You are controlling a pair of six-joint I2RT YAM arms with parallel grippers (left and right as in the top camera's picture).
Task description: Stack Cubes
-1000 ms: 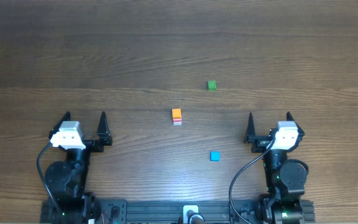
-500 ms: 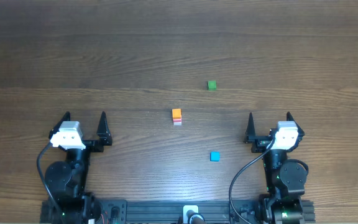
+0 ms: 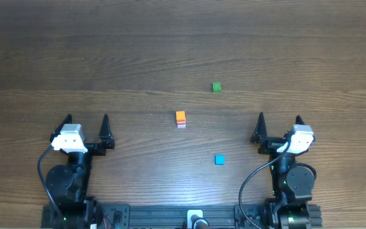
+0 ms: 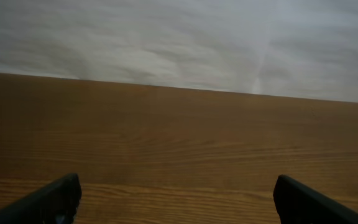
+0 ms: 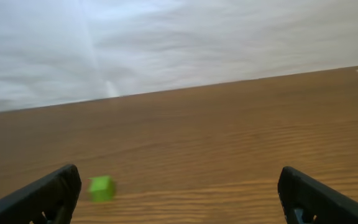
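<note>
**A:** what are the grippers doing?

**B:** left gripper (image 3: 86, 117) has its jaws wide apart with nothing between them. right gripper (image 3: 279, 117) is the same, gaping and holding nothing. both hover about halfway up the table from the 6 o'clock edge.

**A:** and the cubes?

**B:** orange cube (image 3: 180, 115) sits on top of a pale cube (image 3: 181, 124), at 3 o'clock from the left gripper. green cube (image 3: 216, 87) is alone at 2 o'clock from that pair. blue cube (image 3: 219, 159) is alone at 5 o'clock. both are well apart from it.
</note>
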